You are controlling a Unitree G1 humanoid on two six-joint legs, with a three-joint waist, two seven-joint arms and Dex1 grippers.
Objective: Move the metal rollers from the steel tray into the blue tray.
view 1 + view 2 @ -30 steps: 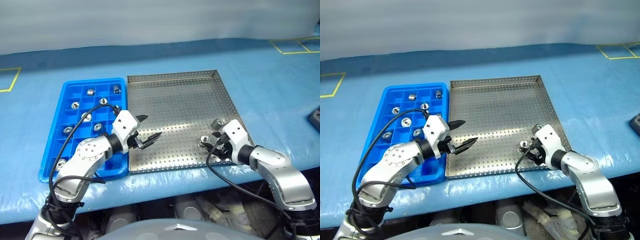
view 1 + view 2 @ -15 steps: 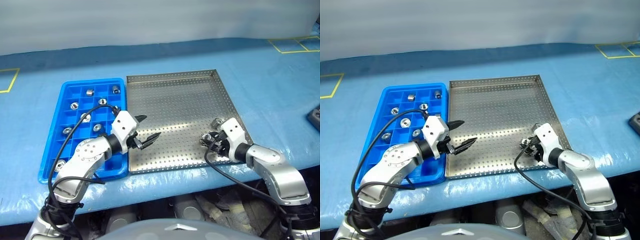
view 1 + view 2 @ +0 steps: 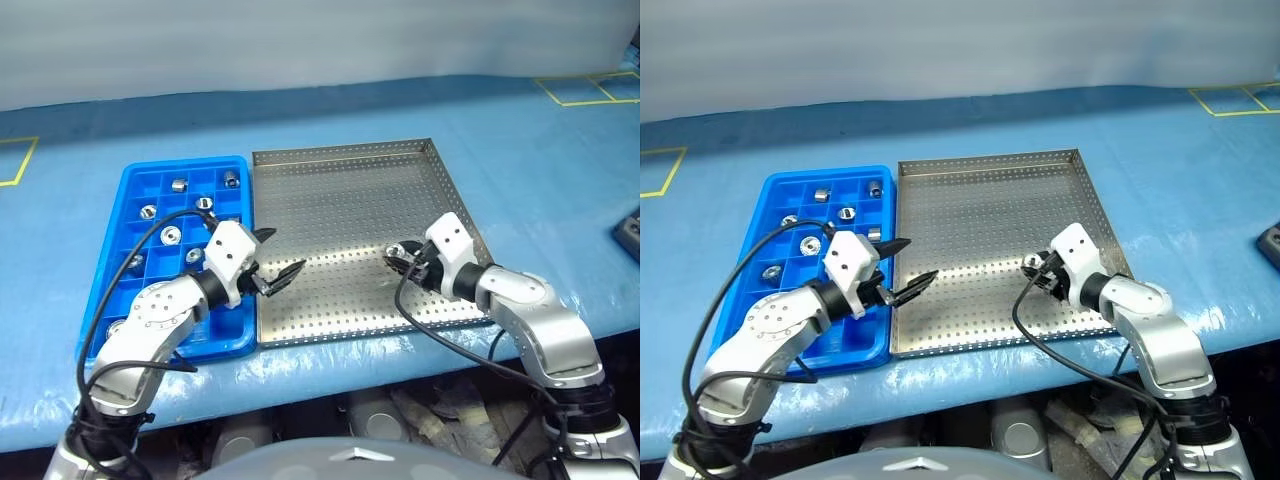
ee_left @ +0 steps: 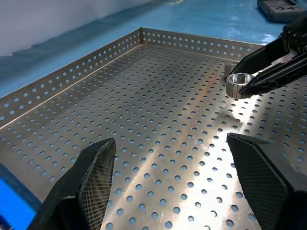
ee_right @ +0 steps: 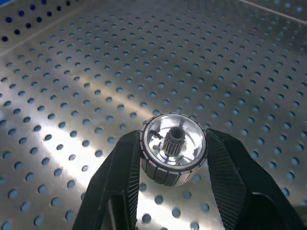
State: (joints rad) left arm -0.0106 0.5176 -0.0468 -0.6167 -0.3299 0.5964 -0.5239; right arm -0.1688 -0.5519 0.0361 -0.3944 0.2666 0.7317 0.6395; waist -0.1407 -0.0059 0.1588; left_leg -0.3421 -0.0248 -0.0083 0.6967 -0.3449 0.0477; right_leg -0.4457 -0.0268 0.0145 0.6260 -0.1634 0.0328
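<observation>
Roller (image 5: 172, 148) sits pinched between the right gripper's (image 3: 398, 254) two black fingers, held above the steel tray's (image 3: 350, 200) perforated floor. Left gripper (image 3: 277, 258) hangs with its fingers spread and empty over that tray's edge nearest the blue tray (image 3: 135, 190), whose compartments just beside it hold more rollers (image 3: 172, 235).

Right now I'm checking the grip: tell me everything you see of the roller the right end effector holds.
The metal roller is a short shiny silver cylinder with a ribbed side and a small toothed hub in its recessed face. The right end effector clamps it between both black fingers, face up, lifted above the steel tray.
</observation>
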